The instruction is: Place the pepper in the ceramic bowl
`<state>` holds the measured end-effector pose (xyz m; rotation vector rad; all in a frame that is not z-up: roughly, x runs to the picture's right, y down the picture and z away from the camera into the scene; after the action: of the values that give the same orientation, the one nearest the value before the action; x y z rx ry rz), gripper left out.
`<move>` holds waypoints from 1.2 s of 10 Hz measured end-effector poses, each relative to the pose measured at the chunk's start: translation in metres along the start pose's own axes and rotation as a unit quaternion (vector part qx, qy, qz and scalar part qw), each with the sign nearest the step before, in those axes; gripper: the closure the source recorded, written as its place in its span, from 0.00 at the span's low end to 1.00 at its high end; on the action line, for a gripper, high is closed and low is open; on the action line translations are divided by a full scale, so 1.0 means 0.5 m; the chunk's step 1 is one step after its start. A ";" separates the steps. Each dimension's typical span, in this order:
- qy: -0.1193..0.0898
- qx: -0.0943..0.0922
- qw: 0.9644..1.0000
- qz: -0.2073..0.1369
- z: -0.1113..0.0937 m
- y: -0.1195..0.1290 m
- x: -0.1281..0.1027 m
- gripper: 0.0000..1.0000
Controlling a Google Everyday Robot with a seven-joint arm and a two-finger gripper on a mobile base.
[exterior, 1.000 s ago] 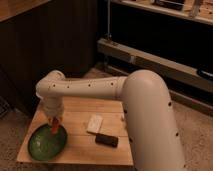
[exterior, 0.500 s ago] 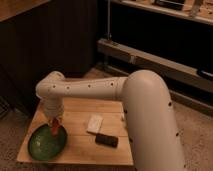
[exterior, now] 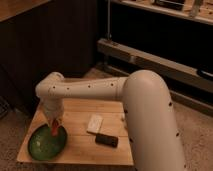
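Note:
The green ceramic bowl (exterior: 46, 143) sits at the front left corner of the small wooden table (exterior: 112, 149). My gripper (exterior: 55, 127) hangs from the white arm just above the bowl's far right rim. The small red-orange pepper (exterior: 54, 129) shows at the gripper's tip, pointing down over the bowl's rim. The gripper appears to be letting go of it.
A white rectangular block (exterior: 94, 123) lies mid-table, right of the bowl. A flat black rectangular object (exterior: 106, 140) lies in front of it. My large white arm (exterior: 150, 120) covers the table's right side. Dark cabinets and a metal shelf stand behind.

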<state>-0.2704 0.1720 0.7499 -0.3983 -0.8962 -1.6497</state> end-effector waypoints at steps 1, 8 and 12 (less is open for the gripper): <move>0.000 0.000 1.000 0.000 0.001 0.000 -0.001 0.75; 0.000 0.000 1.000 -0.005 0.005 -0.001 -0.006 0.52; -0.001 0.000 1.000 -0.008 0.008 -0.002 -0.010 0.52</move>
<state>-0.2708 0.1782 0.7490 -0.3949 -0.9024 -1.6642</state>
